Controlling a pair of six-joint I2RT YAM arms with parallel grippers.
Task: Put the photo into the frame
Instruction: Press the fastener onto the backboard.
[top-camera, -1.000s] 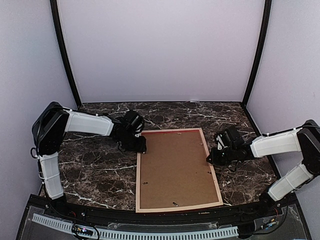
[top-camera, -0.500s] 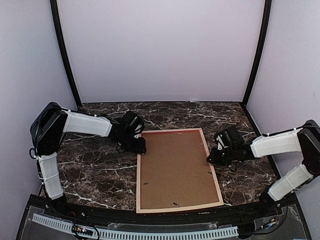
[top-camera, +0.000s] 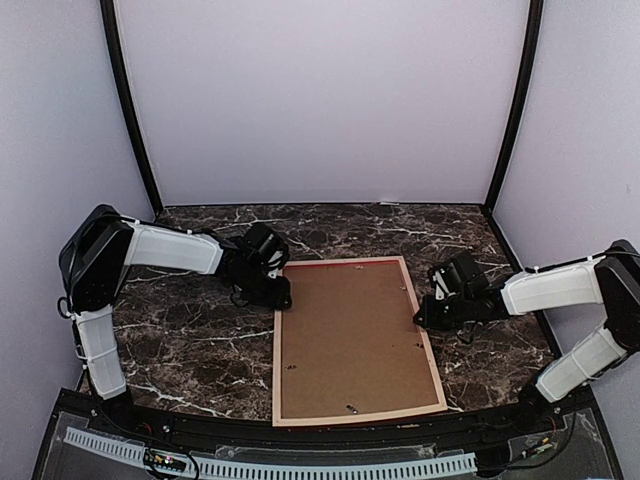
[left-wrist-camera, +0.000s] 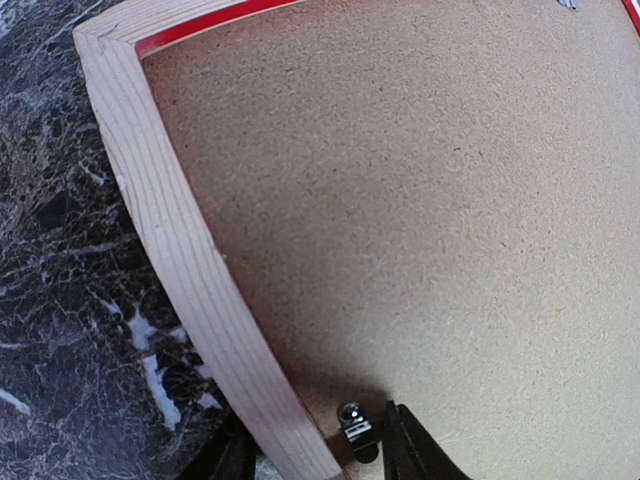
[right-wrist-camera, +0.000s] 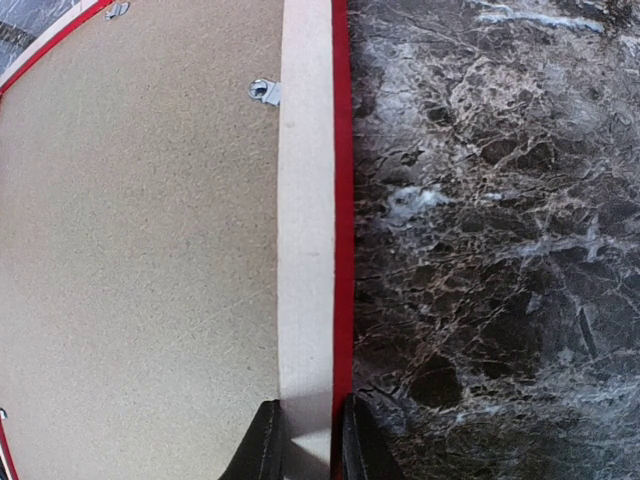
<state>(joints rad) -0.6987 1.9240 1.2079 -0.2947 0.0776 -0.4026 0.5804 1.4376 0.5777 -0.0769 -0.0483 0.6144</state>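
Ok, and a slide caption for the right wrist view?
Right end effector straddling the pale wood rail of the face-down frame, brown backing board on one side, marble table on the other.

A robotics lab's test booth: a white-and-black left arm (top-camera: 175, 247) and right arm (top-camera: 550, 288) stand bolted at the near edge of a dark marble-patterned table (top-camera: 190, 340), enclosed by plain pale walls (top-camera: 320, 100), black corner posts (top-camera: 128, 100) and a slotted cable duct (top-camera: 300, 467).
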